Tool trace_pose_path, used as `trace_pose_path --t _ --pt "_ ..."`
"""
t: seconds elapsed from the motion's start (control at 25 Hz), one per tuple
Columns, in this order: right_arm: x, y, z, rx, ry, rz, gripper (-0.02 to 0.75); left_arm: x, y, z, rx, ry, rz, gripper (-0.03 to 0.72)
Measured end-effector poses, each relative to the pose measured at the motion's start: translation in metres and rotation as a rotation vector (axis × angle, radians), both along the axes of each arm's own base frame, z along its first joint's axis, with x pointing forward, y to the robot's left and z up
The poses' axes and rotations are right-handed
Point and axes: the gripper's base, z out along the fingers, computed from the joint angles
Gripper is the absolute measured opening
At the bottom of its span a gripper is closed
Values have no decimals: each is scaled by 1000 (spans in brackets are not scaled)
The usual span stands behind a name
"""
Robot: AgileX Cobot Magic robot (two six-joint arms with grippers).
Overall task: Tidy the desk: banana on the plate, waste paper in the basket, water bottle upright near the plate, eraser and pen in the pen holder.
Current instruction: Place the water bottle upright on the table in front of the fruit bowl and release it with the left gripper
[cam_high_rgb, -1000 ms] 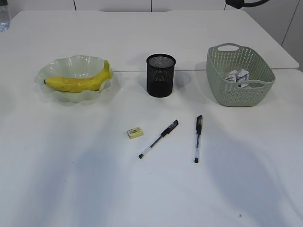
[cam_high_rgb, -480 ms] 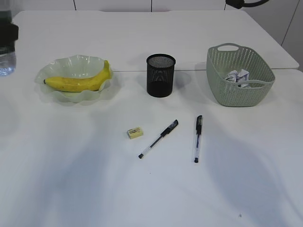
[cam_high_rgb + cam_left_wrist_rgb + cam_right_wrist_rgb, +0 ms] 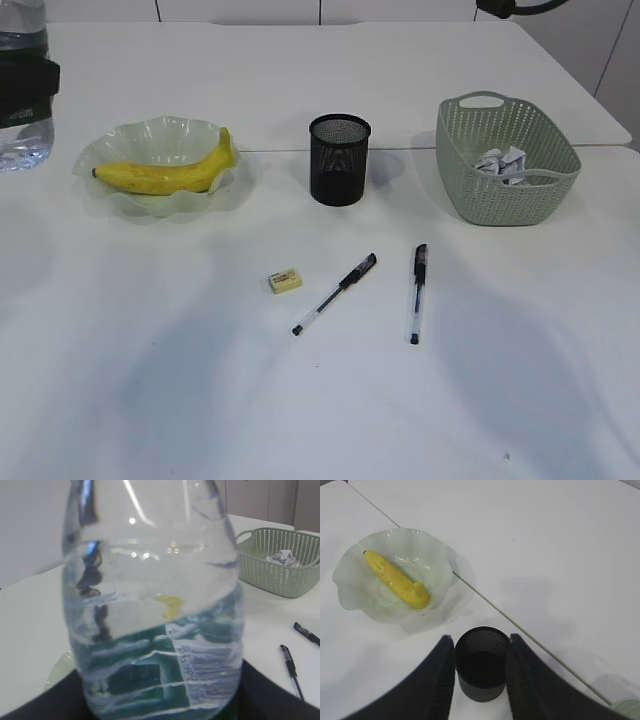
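Water bottle (image 3: 22, 140) at the far left edge of the exterior view, upright, off the table, just left of the plate (image 3: 160, 126) with the banana (image 3: 165, 173). Clasped round its labelled middle by the left gripper (image 3: 36, 86), jaws part-closed on the body. Right gripper (image 3: 480, 639) high above the pen holder (image 3: 339, 165), jaws partly apart and holding nothing.

Handling: partly filled with water, so judged fairly heavy and liable to slosh. Thin clear plastic, smooth and yielding – likely to dent or slip under a tight pinch. Best held mid-body as now, kept vertical until the base sits flat.

Against the earlier frames: only a corner of the bottle visible a second ago – now lower, further right and nearer the plate. Eraser (image 3: 285, 280), both pens (image 3: 336, 293) (image 3: 417, 293), basket (image 3: 500, 195) and waste paper (image 3: 502, 160) unmoved.
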Motion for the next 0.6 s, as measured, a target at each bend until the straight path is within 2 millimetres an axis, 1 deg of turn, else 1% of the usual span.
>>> trace_pose_path --t 0.16,0.4,0.48,0.6 --pt "0 0 0 -5 -1 -1 262 0 0 0 -14 6 1 385" --pt "0 -2 -1 -23 -3 -7 262 -1 -5 0 -35 0 -62 385" --pt "1 -2 -1 -25 -3 -7 262 2 -4 -4 -29 10 -91 385" --pt "1 -2 -1 -25 -3 -7 262 11 3 -15 -8 18 -140 385"
